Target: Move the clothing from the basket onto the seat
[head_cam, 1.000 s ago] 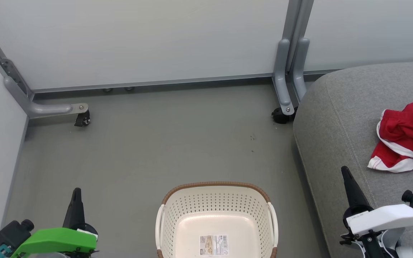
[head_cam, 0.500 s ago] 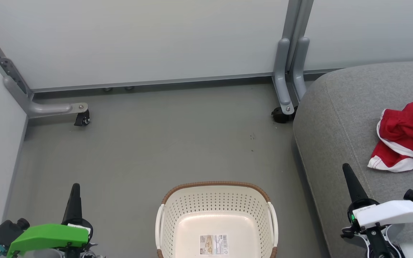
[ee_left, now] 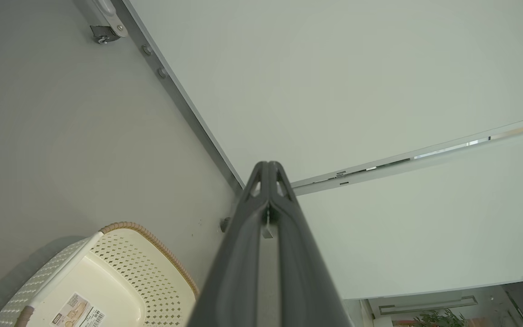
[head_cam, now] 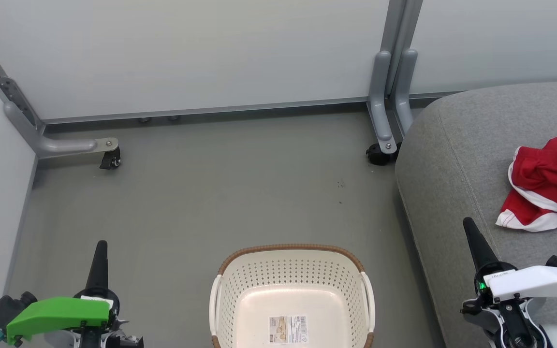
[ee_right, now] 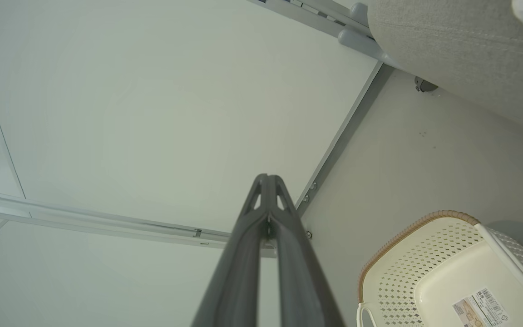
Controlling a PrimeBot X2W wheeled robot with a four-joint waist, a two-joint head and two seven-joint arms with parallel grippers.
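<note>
The red clothing (head_cam: pixel 547 181) lies crumpled on the grey seat (head_cam: pixel 452 159), well apart from the basket (head_cam: pixel 290 248), exactly where it was a second ago. The basket sits on the floor (head_cam: pixel 211 188) between the two arms, its bare bottom showing a barcode sticker (head_cam: pixel 288 330), and it has not moved either. The left gripper (head_cam: pixel 100 250) has drifted slightly to the left, its dark fingers pressed together on nothing and now reaching a little higher. The right gripper (head_cam: pixel 469 228), over the seat's front edge, is likewise pinched closed and empty; it has shifted a touch, and a small green light (head_cam: pixel 481 286) now glows at its base
</note>
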